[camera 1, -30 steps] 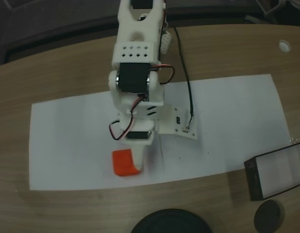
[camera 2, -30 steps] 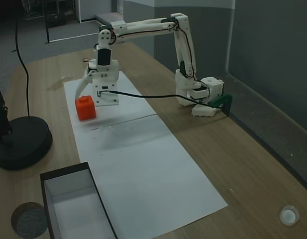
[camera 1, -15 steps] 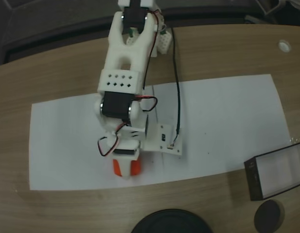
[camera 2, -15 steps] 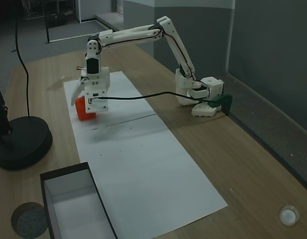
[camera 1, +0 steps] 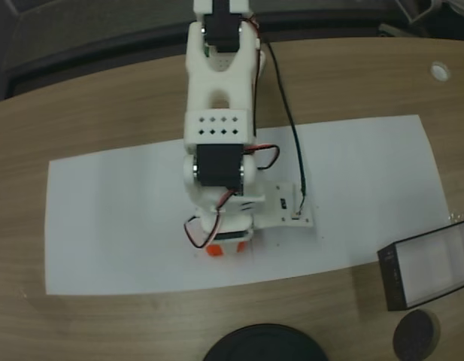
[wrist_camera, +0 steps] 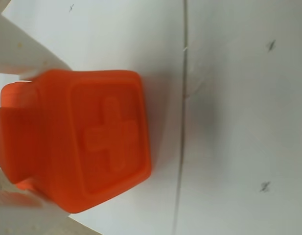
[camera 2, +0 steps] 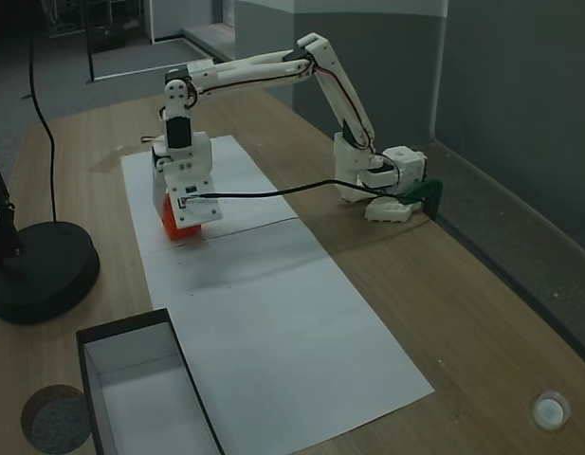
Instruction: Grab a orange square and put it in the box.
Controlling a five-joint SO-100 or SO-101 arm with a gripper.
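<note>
One orange square sits on the white paper sheet, pinched in the gripper; the arm hides most of it from above. One box, one black disc, probably a stand.

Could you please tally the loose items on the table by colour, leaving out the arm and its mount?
Orange: 1, the orange square, held between the fingers of the gripper.
Black: 2, the box and the large round base.
White: 2, the paper sheet and the small cap.
Total: 5
</note>
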